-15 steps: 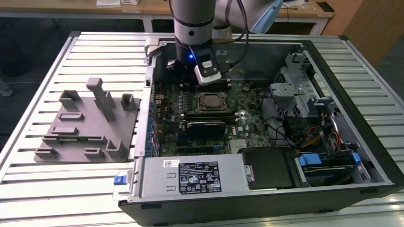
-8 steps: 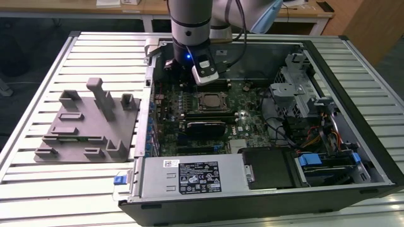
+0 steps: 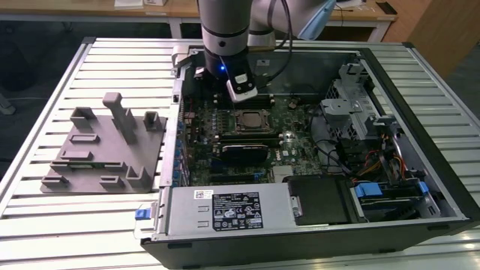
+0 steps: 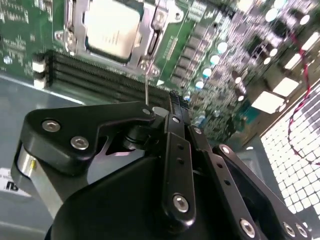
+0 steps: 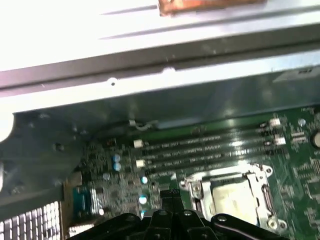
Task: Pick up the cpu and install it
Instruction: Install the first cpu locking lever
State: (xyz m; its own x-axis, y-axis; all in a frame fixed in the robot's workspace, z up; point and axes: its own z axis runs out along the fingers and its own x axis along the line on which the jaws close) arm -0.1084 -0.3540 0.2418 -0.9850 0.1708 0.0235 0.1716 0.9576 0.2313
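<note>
The cpu [image 3: 250, 120], a flat square chip with a pale metal top, lies in the motherboard socket under its metal retention frame, in the middle of the open computer case [image 3: 420, 185]. Both wrist views show the cpu [image 4: 112, 25] [image 5: 232, 197] seated in that frame beside the memory slots. My gripper [image 3: 219, 84] hangs above the board on the far side of the socket, off to one side of the chip and apart from it. In the wrist views the gripper [image 4: 174, 97] [image 5: 170, 194] has its black fingers pressed together with nothing between them.
A grey plastic fixture [image 3: 105, 149] with upright posts lies on the slatted table at the exterior view's left. Inside the case are a black heatsink [image 3: 241, 152], the power supply [image 3: 225, 211], drive bays and cables [image 3: 367, 163]. The case walls ring the board.
</note>
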